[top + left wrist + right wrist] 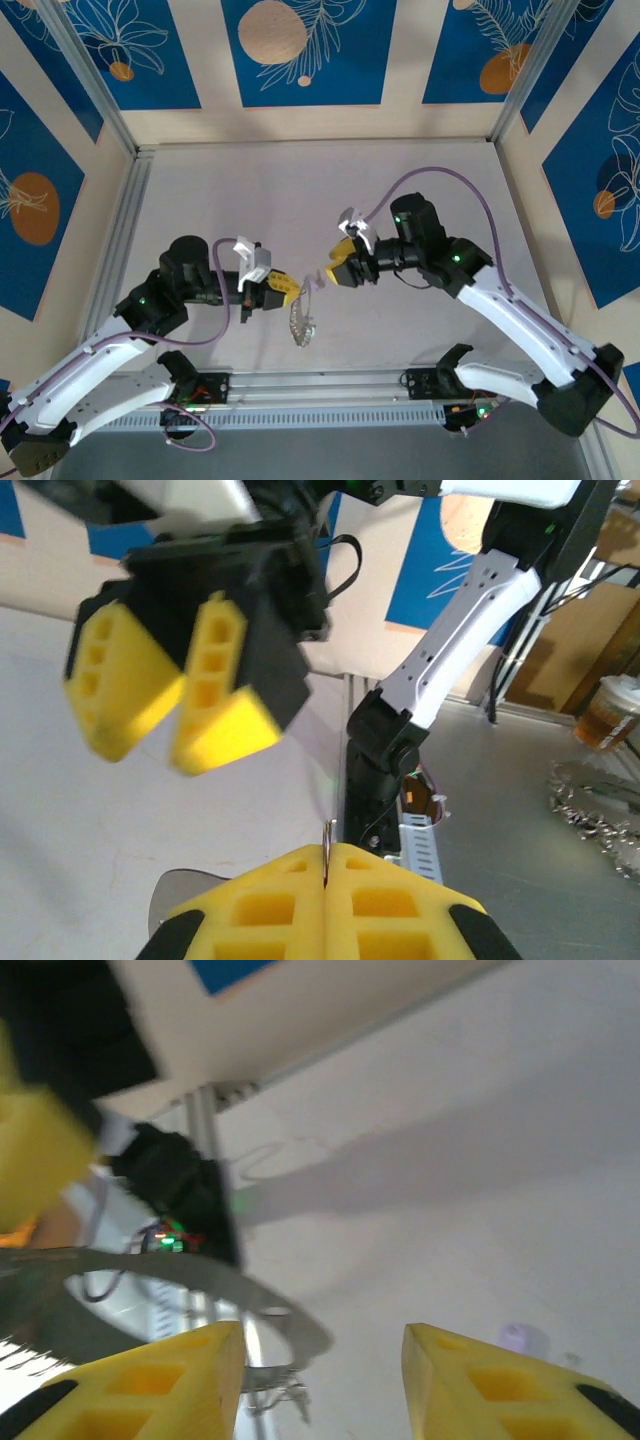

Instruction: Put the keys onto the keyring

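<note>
One keyring [302,322]: a thin pale grey loop with small pale pieces beaded along it, seen as a narrow ellipse in the top view. Its long axis runs from the left claw [284,292] toward the near edge. Left claw is clamped on it; the left wrist view gives a thin metal sliver between the pads. Right claw [334,267] faces it, jaws apart, nothing between them. In the right wrist view, a lilac key [515,1337] lies on the desk [450,1160].

Top view: bright, even overhead light; soft arm shadows on table [250,190]; img sharp. Left wrist view: right gripper [170,725] motion-blurred, bkgd at right sharp. Right wrist view: bkgd blurred, own fingers fairly sharp; broad soft shadow across table.
</note>
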{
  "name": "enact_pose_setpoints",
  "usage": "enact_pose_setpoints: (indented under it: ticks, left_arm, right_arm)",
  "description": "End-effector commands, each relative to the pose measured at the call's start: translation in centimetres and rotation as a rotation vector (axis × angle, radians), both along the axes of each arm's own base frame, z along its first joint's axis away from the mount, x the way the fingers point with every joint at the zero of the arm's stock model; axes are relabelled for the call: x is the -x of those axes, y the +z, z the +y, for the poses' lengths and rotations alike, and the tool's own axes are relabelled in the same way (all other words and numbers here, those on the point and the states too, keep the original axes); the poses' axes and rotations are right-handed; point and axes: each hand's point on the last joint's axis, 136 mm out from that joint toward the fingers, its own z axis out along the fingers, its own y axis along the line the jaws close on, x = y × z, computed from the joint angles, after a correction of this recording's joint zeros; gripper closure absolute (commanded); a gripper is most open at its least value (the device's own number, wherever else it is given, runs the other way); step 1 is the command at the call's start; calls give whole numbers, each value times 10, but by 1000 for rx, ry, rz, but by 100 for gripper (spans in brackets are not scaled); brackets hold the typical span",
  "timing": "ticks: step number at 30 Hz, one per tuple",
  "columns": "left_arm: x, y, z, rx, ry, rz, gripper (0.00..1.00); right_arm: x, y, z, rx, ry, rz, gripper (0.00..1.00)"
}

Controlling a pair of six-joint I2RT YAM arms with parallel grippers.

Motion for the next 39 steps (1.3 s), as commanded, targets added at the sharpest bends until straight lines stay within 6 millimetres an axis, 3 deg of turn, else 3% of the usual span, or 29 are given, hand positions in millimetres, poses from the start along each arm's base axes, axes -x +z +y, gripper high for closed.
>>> enact_pose_setpoints:
  ticks: [1,3,7,18,24,33,39]
  left_arm:
    - [-11,7,8,-12,81,-60,100]
    - [-19,2,13,-37,141,-60,100]
    - [-28,-8,26,-86,239,-53,100]
    - [-52,-35,57,-159,475,17,100]
    - [-65,-51,63,-177,545,40,100]
    - [-66,-47,61,-163,543,27,100]
    - [-64,-43,62,-147,542,18,100]
  right_arm:
    - [-38,-52,-6,115,-197,123,50]
    - [-51,-80,-13,199,-287,180,44]
    - [-58,-116,-20,279,-376,279,38]
    - [-70,-188,6,491,-356,359,43]
    - [-66,-206,11,506,-377,465,52]
    - [-59,-226,24,543,-387,542,56]
    - [-57,-236,19,578,-414,565,62]
